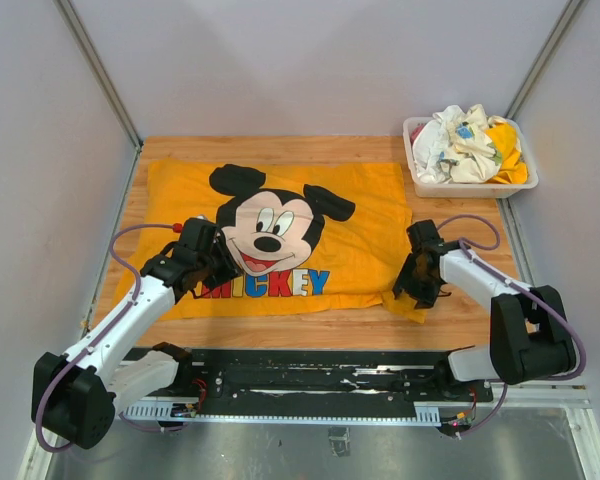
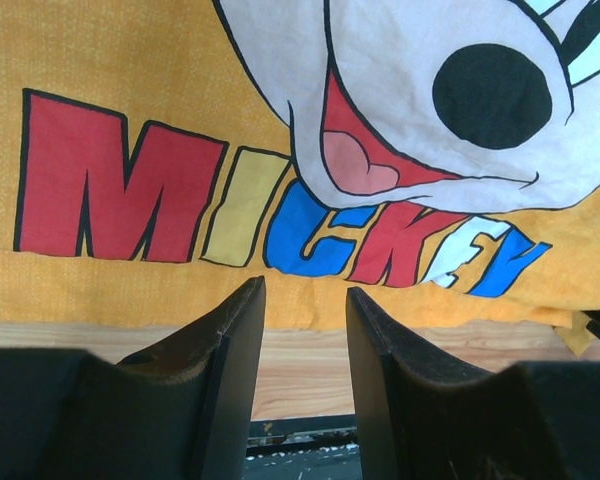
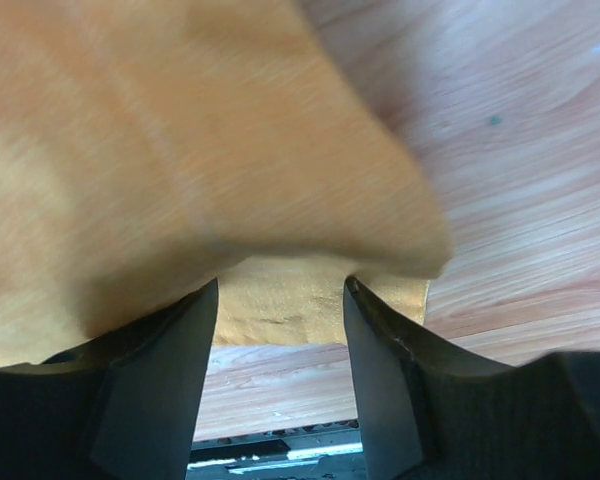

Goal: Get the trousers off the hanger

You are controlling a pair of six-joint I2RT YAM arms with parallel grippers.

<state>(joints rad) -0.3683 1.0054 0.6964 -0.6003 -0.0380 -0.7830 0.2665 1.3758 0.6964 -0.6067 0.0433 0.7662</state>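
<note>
— Where are the trousers [image 1: 355, 255]?
— Flat mid-tabletop [image 1: 475, 325], no hanger showing. Left jaws parted, empty, over the near hem. Right jaws parted too, the near-right corner draped on them.
— Then?
— Find the hanger before tugging, I'd say.

Bright even light, soft shadows, sharp top view, orange cloth [image 3: 180, 150] blurred in right wrist view

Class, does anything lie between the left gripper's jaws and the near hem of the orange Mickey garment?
Nothing visible does. The left gripper sits with open jaws over the near hem of the orange garment, with nothing between.
</note>
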